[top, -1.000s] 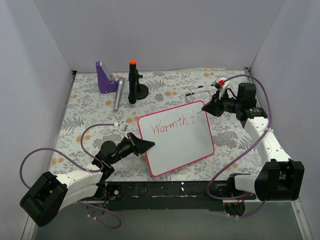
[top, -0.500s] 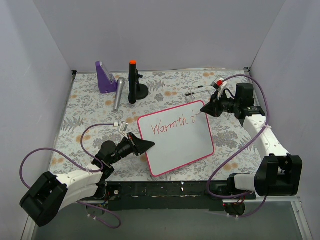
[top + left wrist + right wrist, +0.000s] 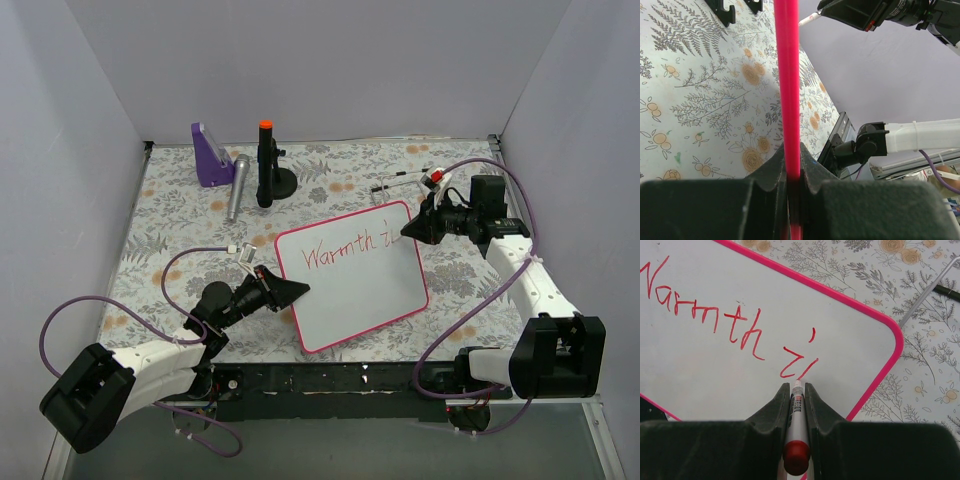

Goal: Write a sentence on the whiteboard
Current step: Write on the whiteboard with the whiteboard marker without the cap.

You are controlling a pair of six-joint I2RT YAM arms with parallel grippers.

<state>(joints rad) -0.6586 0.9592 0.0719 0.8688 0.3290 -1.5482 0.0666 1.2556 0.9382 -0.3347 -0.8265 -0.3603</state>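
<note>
right gripper [image 3: 797, 389] clamps marker [image 3: 797, 417], tip at sentence [image 3: 735, 325] end on whiteboard [image 3: 700, 380]; left gripper [image 3: 791, 162] pinches its edge.

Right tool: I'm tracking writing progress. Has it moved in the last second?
Yes: the right tool slid slightly toward the table's near edge, away from the whiteboard's far right corner.

Two arms, left arm [image 3: 160, 350] and right arm [image 3: 530, 280]; one whiteboard [image 3: 360, 295]; one marker [image 3: 797, 415]. At eleven o'clock: one purple block [image 3: 210, 155], one silver cylinder [image 3: 237, 187], one black stand [image 3: 268, 170].
</note>
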